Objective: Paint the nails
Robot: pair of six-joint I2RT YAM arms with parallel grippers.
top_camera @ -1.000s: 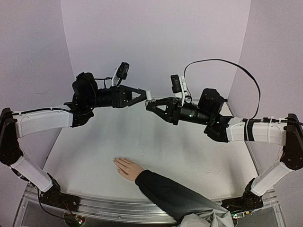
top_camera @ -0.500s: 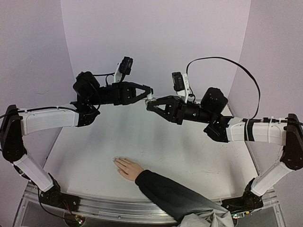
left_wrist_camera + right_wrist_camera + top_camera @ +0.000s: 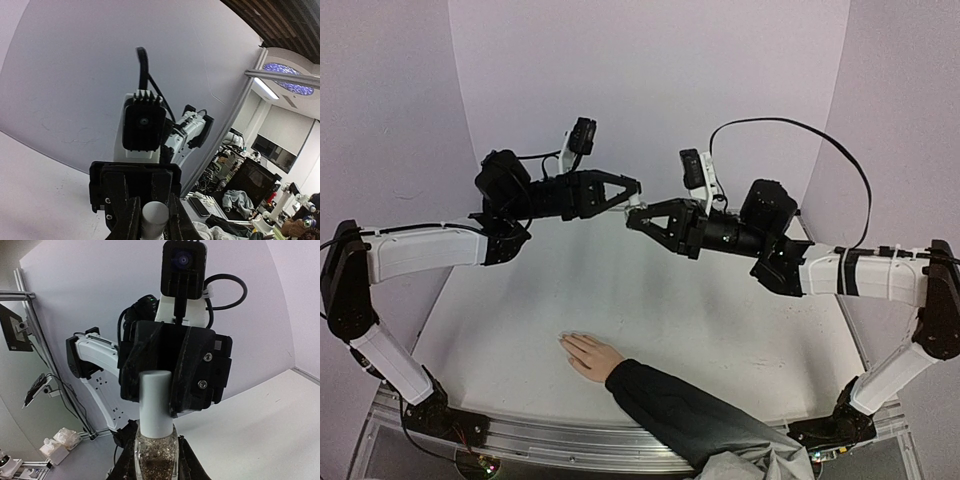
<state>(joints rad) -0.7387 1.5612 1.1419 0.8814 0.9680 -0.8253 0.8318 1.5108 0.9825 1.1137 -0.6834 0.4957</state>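
Note:
A small clear glass bottle [image 3: 156, 460] of glittery polish with a white cap [image 3: 157, 405] is held up in the air between the two arms. My right gripper [image 3: 156, 464] is shut on the glass body. My left gripper [image 3: 154, 221] is shut on the cap [image 3: 154, 216] from the opposite side. In the top view, the left gripper [image 3: 632, 190] and the right gripper [image 3: 635, 221] meet tip to tip high over the table's far half. A light-skinned hand [image 3: 590, 356] in a dark sleeve lies flat near the front edge. Its nails [image 3: 566, 343] are too small to make out.
The sleeved forearm [image 3: 690, 410] reaches in from the front right across the white table [image 3: 720, 330]. Pale walls close in the back and both sides. A black cable [image 3: 790, 130] loops above the right arm.
The left gripper's fingers have shut on the bottle's cap, after the left arm pushed a little to the right. The right gripper and the hand have stayed in place.

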